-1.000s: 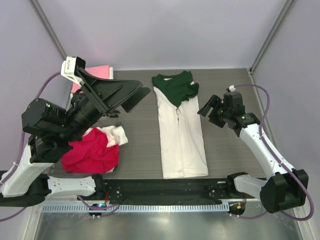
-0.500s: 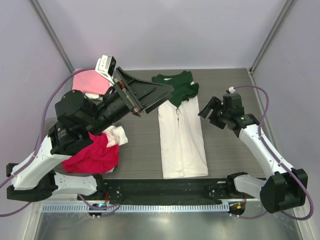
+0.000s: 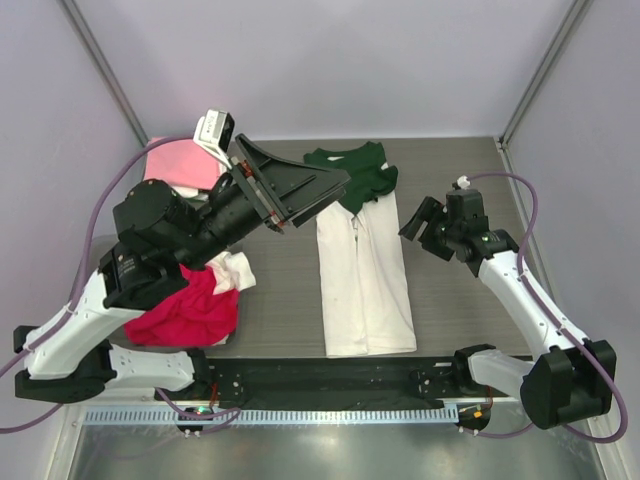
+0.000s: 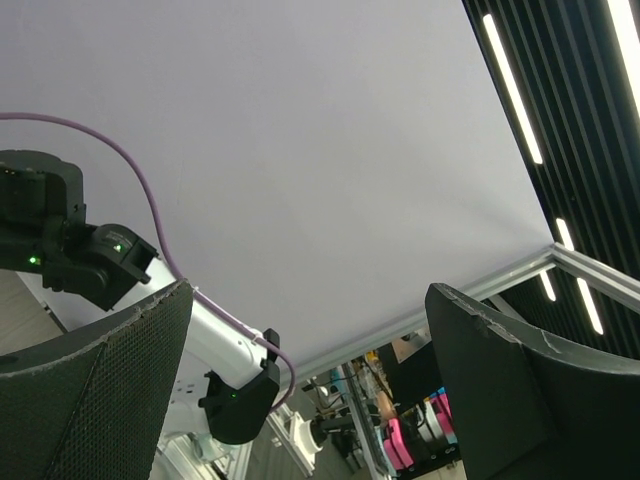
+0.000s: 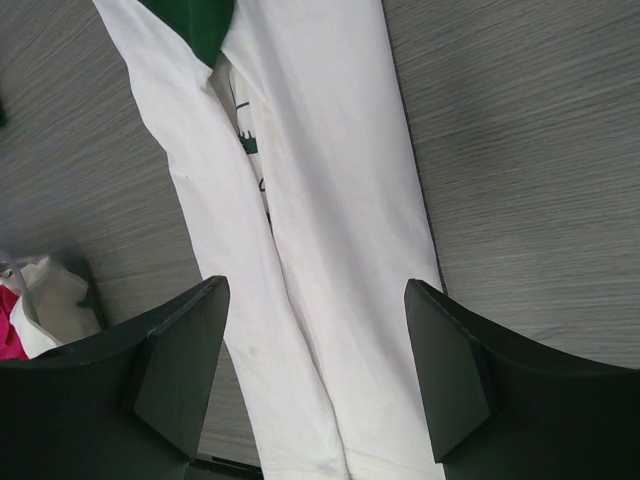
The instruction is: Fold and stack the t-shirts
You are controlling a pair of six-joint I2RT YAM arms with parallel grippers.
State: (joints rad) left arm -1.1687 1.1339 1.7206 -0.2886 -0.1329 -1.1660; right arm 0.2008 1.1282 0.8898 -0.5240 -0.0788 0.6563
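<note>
on the table (image 3: 280, 300), cream t-shirt (image 3: 365, 290) lies folded

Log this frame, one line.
left fingers: open, empty, raised | right fingers: open, empty, beside white tee | white tee: folded lengthwise | green sleeves: at its far end | red tee: crumpled

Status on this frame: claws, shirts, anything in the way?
Left claw open, empty, pointing sideways. Right claw open, above the cream-white tee. Tee folded into a long strip; its dark green sleeves are at the far end.
</note>
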